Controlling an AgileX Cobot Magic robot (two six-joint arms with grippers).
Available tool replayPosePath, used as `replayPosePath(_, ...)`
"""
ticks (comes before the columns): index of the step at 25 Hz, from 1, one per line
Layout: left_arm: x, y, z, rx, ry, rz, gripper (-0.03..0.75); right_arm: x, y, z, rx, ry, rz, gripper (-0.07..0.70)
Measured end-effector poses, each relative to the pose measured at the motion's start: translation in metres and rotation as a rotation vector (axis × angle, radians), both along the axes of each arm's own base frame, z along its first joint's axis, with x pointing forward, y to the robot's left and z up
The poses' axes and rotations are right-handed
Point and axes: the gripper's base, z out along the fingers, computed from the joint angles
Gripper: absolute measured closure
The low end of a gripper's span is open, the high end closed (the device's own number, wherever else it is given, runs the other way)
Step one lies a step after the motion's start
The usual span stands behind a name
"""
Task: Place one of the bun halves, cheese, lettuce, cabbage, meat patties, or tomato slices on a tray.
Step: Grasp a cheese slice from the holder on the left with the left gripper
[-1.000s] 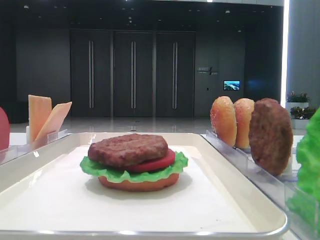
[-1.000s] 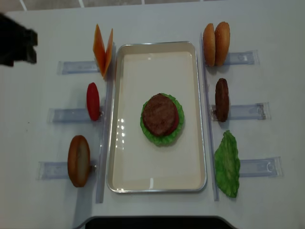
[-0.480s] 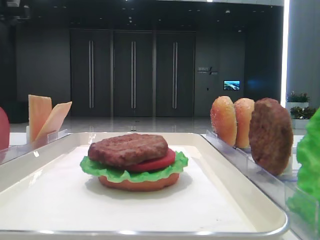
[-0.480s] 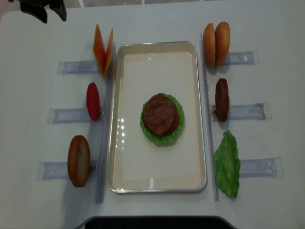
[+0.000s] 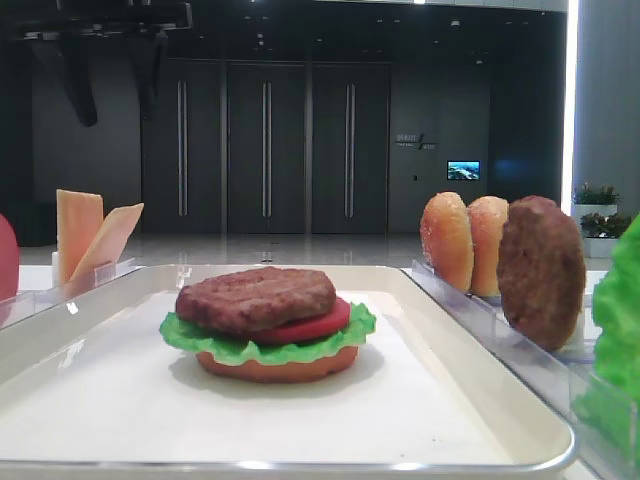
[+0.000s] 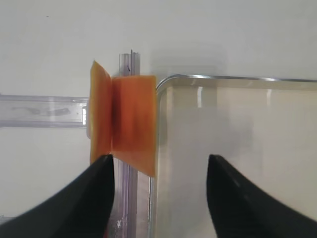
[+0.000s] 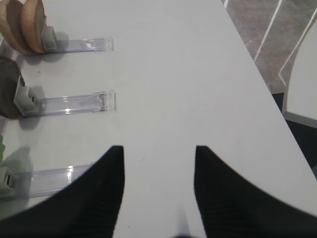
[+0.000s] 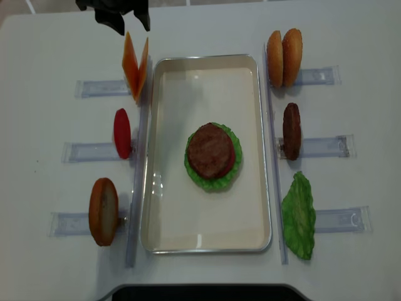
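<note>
The left gripper (image 8: 124,19) hangs with its jaws spread and nothing between them, above the far left corner of the table, just behind the cheese (image 8: 135,66). Two slices stand on edge in a V in a clear rack (image 8: 100,88), beside the far left corner of the tray (image 8: 207,248). From the wrist the cheese (image 6: 124,124) sits ahead of the left finger, its flat faces running toward the tray. The right gripper (image 7: 158,191), also spread and empty, waits well apart over the right edge, so the left looks the natural one to reach.
</note>
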Motion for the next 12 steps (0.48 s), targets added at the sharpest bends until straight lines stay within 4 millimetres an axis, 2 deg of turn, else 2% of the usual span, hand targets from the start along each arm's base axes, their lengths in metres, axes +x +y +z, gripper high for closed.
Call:
replayPosePath(6, 0.006, 0.000, -0.008, 0.009, -0.013, 0.032, 0.264, 0.000, 0.000, 0.000, 0.000, 0.000, 0.000, 0.313)
replayPosePath(12, 0.024, -0.007, -0.047, 0.017, 0.020, 0.027, 0.264, 0.000, 0.000, 0.000, 0.000, 0.000, 0.000, 0.315)
